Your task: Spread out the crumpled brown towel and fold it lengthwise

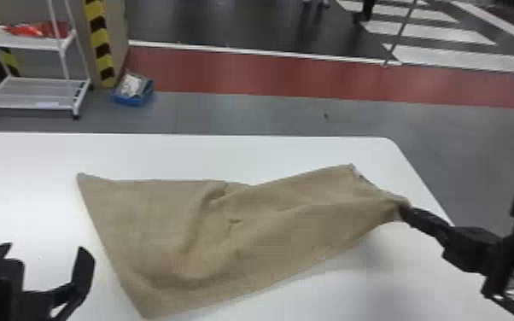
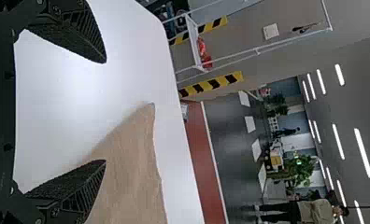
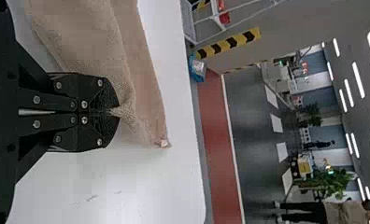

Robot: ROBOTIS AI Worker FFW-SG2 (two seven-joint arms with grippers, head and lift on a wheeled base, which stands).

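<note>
One white table (image 1: 235,154) bears the brown towel (image 1: 290,217), which stretches across its middle, between the two grippers. At the towel's right end, the right gripper (image 1: 403,209) has its fingers together, clamped on a small gathered bit of cloth along that end. In the right wrist view, the fingertips close on a puckered point of fabric, with more towel reaching past them to a corner. The left gripper (image 1: 46,246) is beside the towel's left edge, near the near-left corner, its fingers wide apart with bare table showing between them. In the left wrist view, the towel's far-left corner points out beyond the fingertips, and one finger overlaps the cloth from the camera's side; whether they touch, I cannot tell.

The towel is largely opened out but uneven: broad at the left, narrower toward the right, where the near side lifts toward the right gripper over a soft shadow on the table. Its near edge runs on a long slant. A thick, curved ridge crosses the left half, bending toward the near side, and shallow folds fan from the pinch. Smaller still is a short crease near the center, and a tiny pale tag (image 3: 163,143) sits at the far-right corner.
</note>
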